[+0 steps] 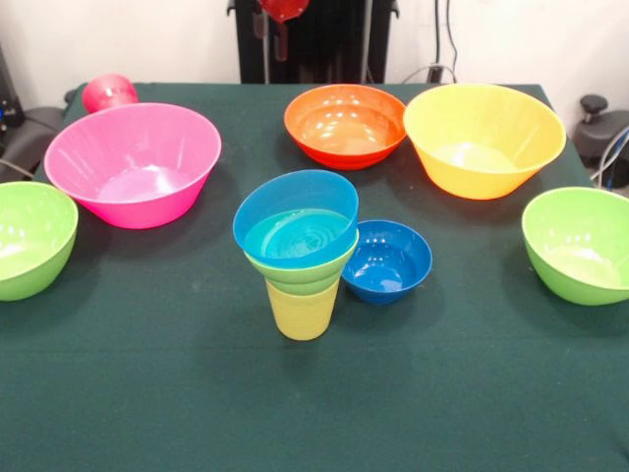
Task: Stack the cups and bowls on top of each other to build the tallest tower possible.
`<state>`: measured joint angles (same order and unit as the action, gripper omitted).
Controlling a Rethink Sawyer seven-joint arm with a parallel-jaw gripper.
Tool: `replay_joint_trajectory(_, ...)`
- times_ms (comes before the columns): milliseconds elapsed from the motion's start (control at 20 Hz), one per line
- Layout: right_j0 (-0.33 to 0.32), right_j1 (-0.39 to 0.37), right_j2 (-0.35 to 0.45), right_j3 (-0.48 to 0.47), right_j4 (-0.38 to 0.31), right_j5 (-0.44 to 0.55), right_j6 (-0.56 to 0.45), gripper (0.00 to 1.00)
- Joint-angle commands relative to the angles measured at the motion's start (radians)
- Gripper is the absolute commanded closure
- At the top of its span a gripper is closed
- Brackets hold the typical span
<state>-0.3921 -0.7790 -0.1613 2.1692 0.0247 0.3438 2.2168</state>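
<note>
The tower stands mid-table: a pale yellow cup (302,310) carries two nested lime green bowls (300,272), with a light blue bowl (295,218) on top. A small dark blue bowl (386,261) sits right beside it. Around them stand a large pink bowl (133,162), an orange-red bowl (344,123), a yellow-orange bowl (484,138) and two lime green bowls at the left edge (29,236) and the right edge (580,244). A red cup (108,91) rests mouth down behind the pink bowl. The gripper (283,8) shows only as a red piece at the top edge, far from everything.
The dark green cloth (314,403) covers the table. Black equipment and cables lie beyond the table's far corners.
</note>
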Motion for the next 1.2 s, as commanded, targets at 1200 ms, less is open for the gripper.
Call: replay_joint_trajectory(1200, 0.144, 0.005, 0.185, -0.015, 0.095, -0.026, 0.17, 0.0)
